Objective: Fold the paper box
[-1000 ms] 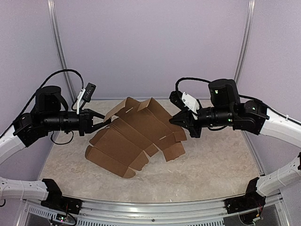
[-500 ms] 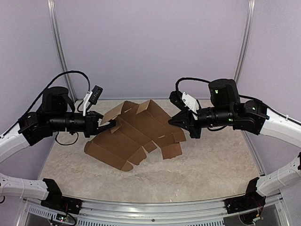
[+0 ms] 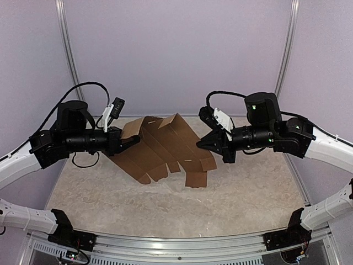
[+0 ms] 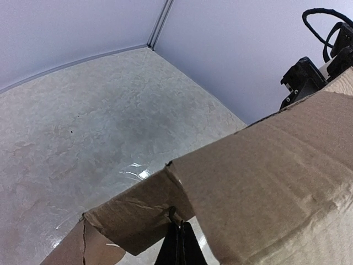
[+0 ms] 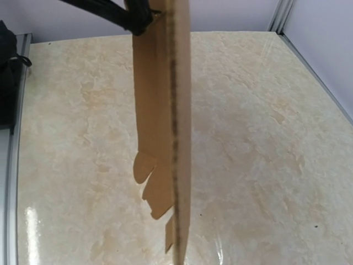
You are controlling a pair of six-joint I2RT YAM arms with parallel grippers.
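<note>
The paper box (image 3: pixel 165 144) is a flat brown die-cut cardboard sheet with flaps and slots, held up off the table (image 3: pixel 165 204) between both arms. My left gripper (image 3: pixel 130 142) is shut on its left flap; in the left wrist view the black fingertips (image 4: pixel 177 245) pinch the edge of a flap (image 4: pixel 138 212). My right gripper (image 3: pixel 203 142) grips the sheet's right edge. In the right wrist view the sheet (image 5: pixel 165 110) stands edge-on in the middle and my own fingers are hidden behind it.
The pale marbled table is enclosed by lilac walls with upright metal posts (image 3: pixel 67 61). An aluminium rail (image 3: pixel 182 243) runs along the near edge. The left arm's gripper shows at the top of the right wrist view (image 5: pixel 129 16).
My left gripper has moved right with the flap in it. The sheet's left part has risen off the table and the sheet looks narrower. The right arm has barely moved.
</note>
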